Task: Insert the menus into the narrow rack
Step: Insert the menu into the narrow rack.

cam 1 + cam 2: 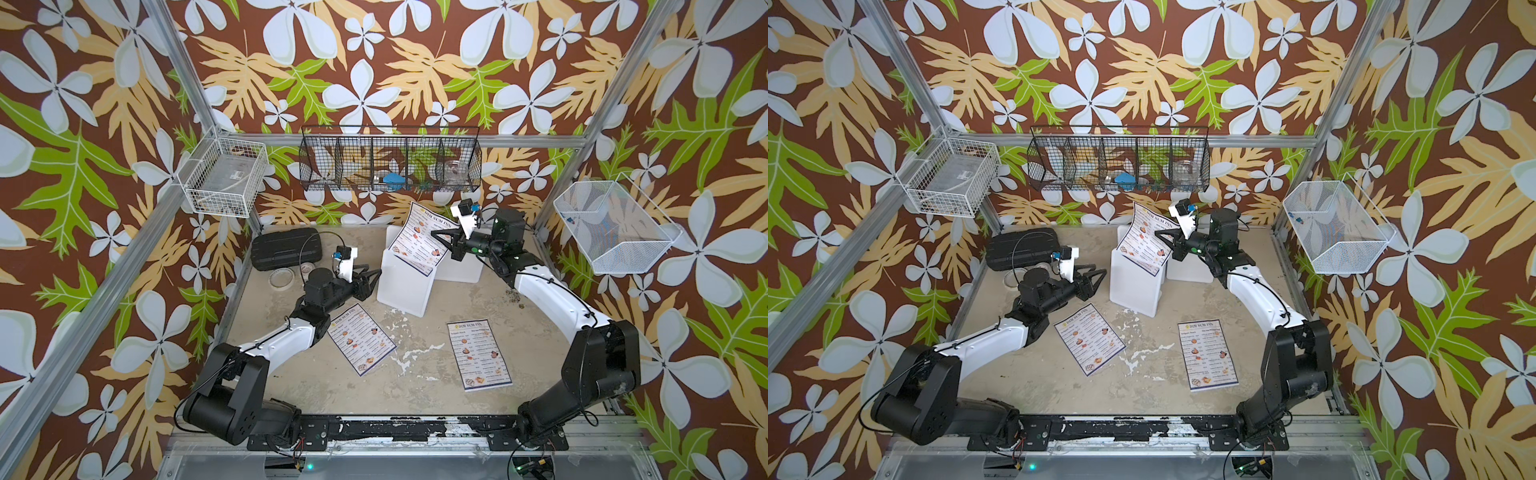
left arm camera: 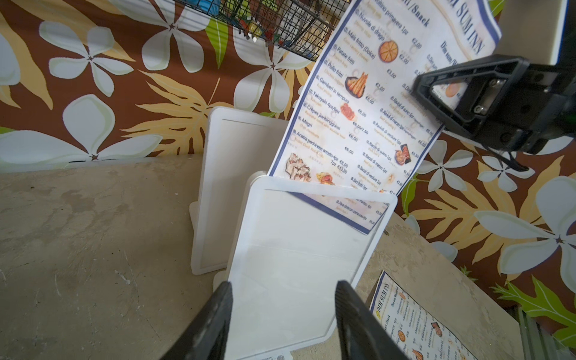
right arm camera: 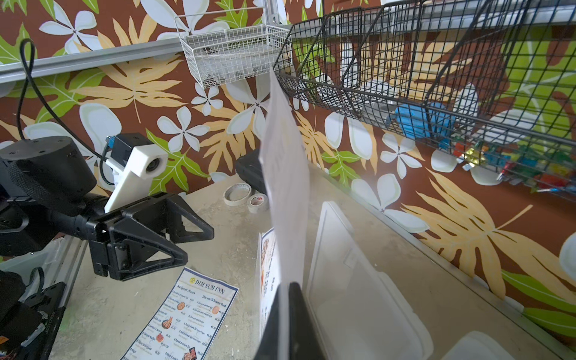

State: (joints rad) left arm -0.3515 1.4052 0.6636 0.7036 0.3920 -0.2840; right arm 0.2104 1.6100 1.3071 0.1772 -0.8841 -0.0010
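1. Right gripper (image 1: 441,240) is clamped on the held menu (image 1: 419,241), and we see it pinching the sheet's edge.
2. The sheet is thin, glossy and blue-bordered. It leans tilted, its lower corner tucked behind the frosted white front panel of the rack (image 2: 296,265), with print showing through.
3. Left gripper (image 1: 374,276) has its jaws apart and empty, just beside the rack. We cannot tell whether they touch.
4. Flat on the mottled beige table (image 1: 415,390) lie a second menu (image 1: 361,338) and a third menu (image 1: 478,354), well apart.
5. Further out we have a ribbed black case (image 1: 284,247), tape rolls (image 1: 280,277) and a black wire basket (image 1: 390,160) on the wall.
6. The right arm (image 1: 552,299) curves inward with its wrist raised over the rack, while the left arm (image 1: 282,336) reaches low.
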